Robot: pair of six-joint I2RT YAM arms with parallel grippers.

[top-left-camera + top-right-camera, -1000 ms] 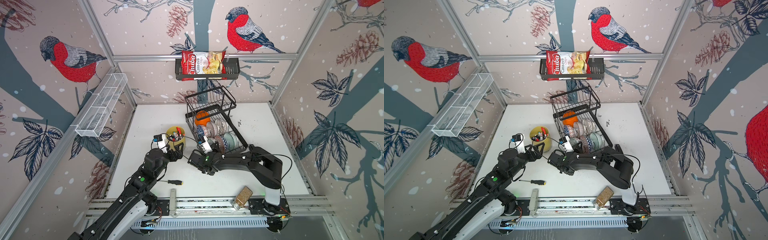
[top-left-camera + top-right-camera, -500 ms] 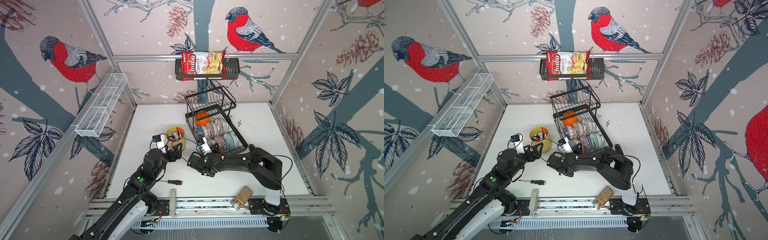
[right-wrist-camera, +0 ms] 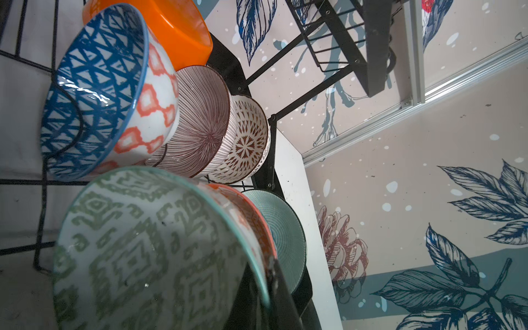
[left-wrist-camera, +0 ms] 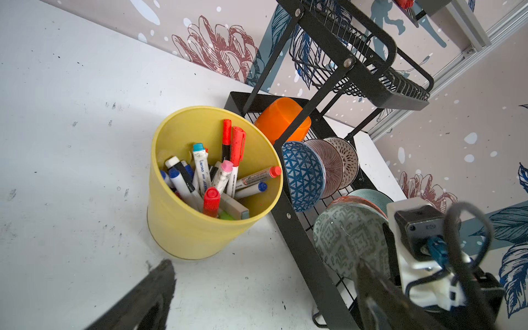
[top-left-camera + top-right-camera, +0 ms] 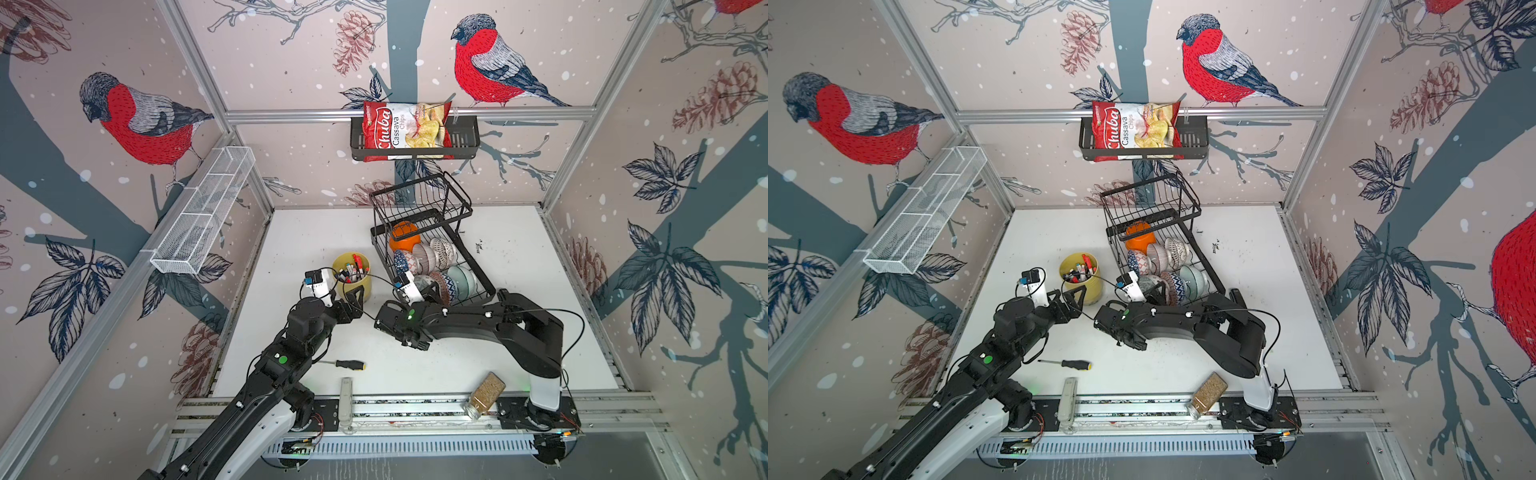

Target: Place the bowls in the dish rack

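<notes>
The bag (image 5: pixel 405 129) in the wall basket (image 5: pixel 465 141) reads "Chuba Cassava Chips". The right gripper (image 5: pixel 1156 292) is clamped on the rim of a green-patterned bowl (image 3: pixel 143 251). That bowl stands on edge in the dish rack's (image 4: pixel 288 215) lower tray, mouth toward the gripper. Behind it are 2 more bowls, and beside them a row of 3, with the orange bowl (image 3: pixel 171 28) behind that row. The left gripper (image 5: pixel 356 303) gapes wide and empty, with a yellow cup (image 4: pixel 183 228) of markers (image 4: pixel 200 174) just ahead.

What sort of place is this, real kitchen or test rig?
Likely a robot test cell, not a kitchen: aluminium frame holding bird-wallpaper panels, two arms mounted on a front rail, and props like the dish rack and yellow cup of markers on a white table.
</notes>
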